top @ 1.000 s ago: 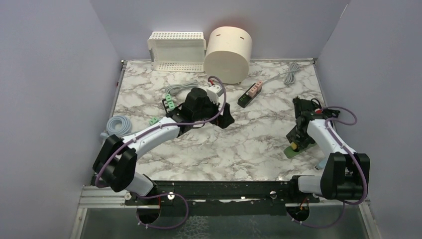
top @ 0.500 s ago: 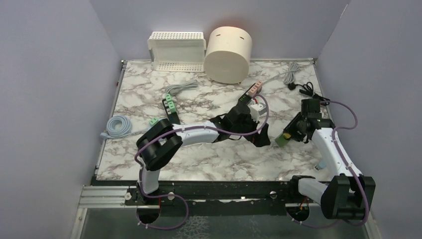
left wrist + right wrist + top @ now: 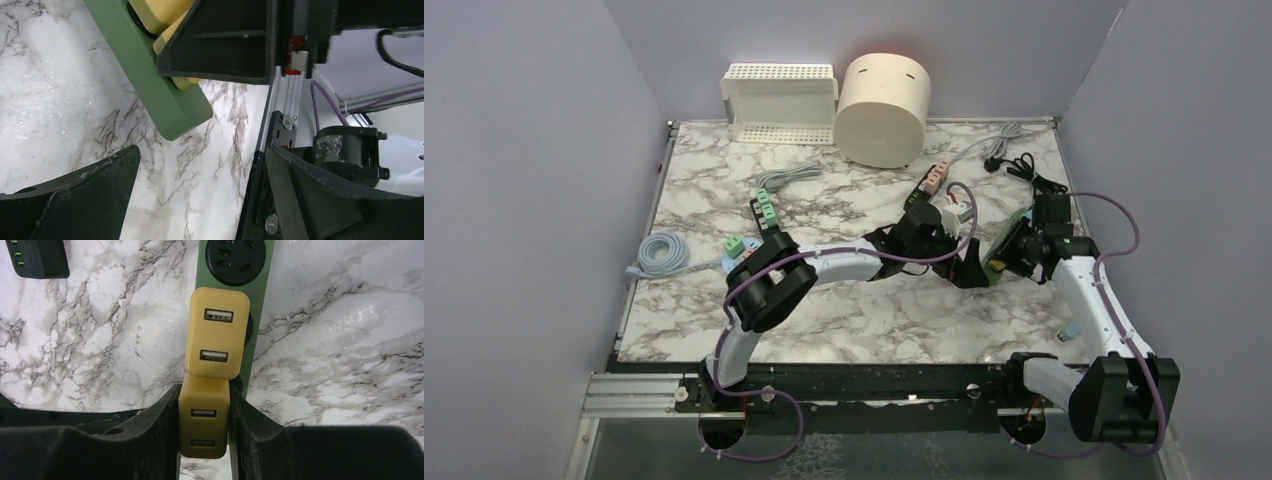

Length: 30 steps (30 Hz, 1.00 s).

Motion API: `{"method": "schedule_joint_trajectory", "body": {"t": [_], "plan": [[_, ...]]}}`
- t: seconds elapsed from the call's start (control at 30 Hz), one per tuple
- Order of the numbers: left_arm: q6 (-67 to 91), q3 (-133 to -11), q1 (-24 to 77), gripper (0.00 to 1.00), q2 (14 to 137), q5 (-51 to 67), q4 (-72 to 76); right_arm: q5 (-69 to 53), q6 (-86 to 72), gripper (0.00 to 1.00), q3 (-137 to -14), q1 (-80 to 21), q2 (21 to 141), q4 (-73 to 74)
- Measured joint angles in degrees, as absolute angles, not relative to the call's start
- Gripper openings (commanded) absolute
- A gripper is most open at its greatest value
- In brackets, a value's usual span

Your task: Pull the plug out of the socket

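A green power strip (image 3: 261,290) is held up above the marble table with two yellow USB plugs in it. My right gripper (image 3: 204,440) is shut on the nearer yellow plug (image 3: 204,415); the second yellow plug (image 3: 217,332) sits just beyond it. In the top view my right gripper (image 3: 1009,255) holds the strip (image 3: 996,266) at the right of the table. My left gripper (image 3: 969,272) is open right beside the strip's near end. In the left wrist view the strip's end (image 3: 160,100) lies just ahead of my open left gripper (image 3: 200,195), not between the fingers.
A black strip with pink sockets (image 3: 927,188) lies behind the grippers. Another black strip with green sockets (image 3: 767,220), a grey cable (image 3: 786,178) and a coiled blue cable (image 3: 660,252) lie left. A beige cylinder (image 3: 883,95) and white basket (image 3: 780,100) stand at the back.
My left arm swung right across the table to the green strip. My right gripper carried the strip up and towards the centre, dragging its black cable along.
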State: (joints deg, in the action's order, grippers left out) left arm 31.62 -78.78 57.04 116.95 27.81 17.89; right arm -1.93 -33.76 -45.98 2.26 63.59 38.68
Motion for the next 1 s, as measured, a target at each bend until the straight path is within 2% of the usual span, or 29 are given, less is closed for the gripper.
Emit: {"method": "schedule_joint_trajectory", "body": {"t": [0.33,0.53,0.57,0.8,0.9,0.93,0.97,1.0], "plan": [[37.3,-83.6,57.7,0.99,125.3,29.4,18.3,-3.2,-33.6,0.01,-46.6,2.2,62.5,38.7],[40.1,-83.7,58.3,0.99,125.7,29.2,21.4,-4.2,-33.6,0.01,-46.6,2.2,61.8,38.7],[40.4,-83.7,58.3,0.96,125.7,29.1,22.3,-4.3,-33.6,0.01,-46.6,2.2,61.7,38.7],[42.9,-83.7,58.3,0.65,125.8,29.2,26.3,-4.7,-33.6,0.01,-46.5,2.2,61.0,38.7],[44.1,-83.7,58.1,0.35,126.7,29.2,27.3,-4.8,-33.5,0.01,-46.5,2.2,60.7,38.9],[44.6,-83.6,58.0,0.22,127.2,29.0,27.3,-4.8,-33.5,0.01,-46.5,2.2,60.5,39.0],[45.3,-83.6,57.9,0.03,127.5,29.3,27.6,-4.7,-33.4,0.01,-46.5,2.2,60.4,39.2],[46.2,-83.5,57.8,0.00,127.7,29.3,27.6,-4.5,-33.5,0.01,-46.5,2.3,60.4,39.4]]}}
